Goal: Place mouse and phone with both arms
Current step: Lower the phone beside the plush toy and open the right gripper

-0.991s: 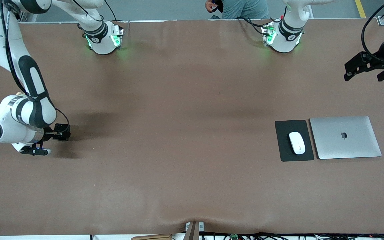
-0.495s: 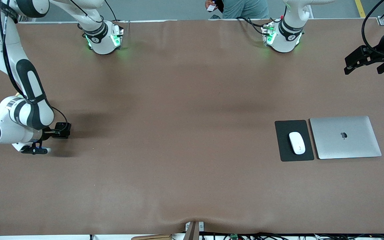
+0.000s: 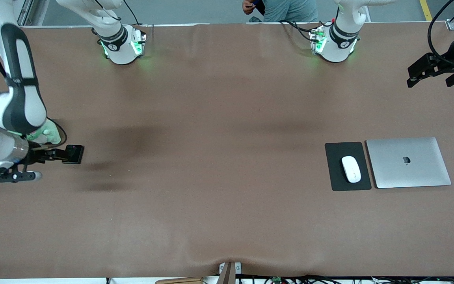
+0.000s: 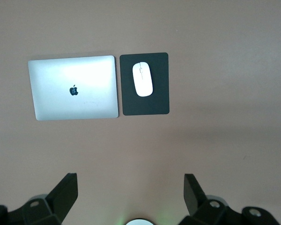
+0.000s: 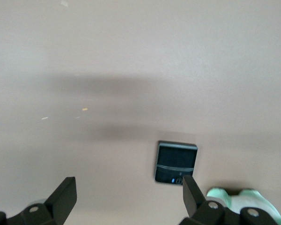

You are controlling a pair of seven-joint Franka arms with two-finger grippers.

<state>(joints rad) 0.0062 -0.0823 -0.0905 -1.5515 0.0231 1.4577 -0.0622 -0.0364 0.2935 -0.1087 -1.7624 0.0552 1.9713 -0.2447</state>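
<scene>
The black phone [image 3: 73, 154] lies flat on the brown table at the right arm's end; it also shows in the right wrist view [image 5: 176, 162]. My right gripper [image 3: 42, 154] [image 5: 126, 190] hangs open and empty just beside the phone, above the table. The white mouse [image 3: 351, 169] [image 4: 143, 79] lies on the dark mouse pad [image 3: 335, 177] [image 4: 159, 101] at the left arm's end. My left gripper [image 3: 419, 75] [image 4: 131, 187] is open and empty, held high near the table's end, away from the mouse.
A closed silver laptop [image 3: 408, 162] [image 4: 74, 87] lies right beside the mouse pad. A pale green thing [image 3: 47, 136] [image 5: 239, 198] shows close by the phone under the right arm. A person [image 3: 286, 10] stands past the arms' bases.
The right arm has risen and drawn back toward the table's end, uncovering the phone, which stays on the table. The left gripper has shifted slightly.
</scene>
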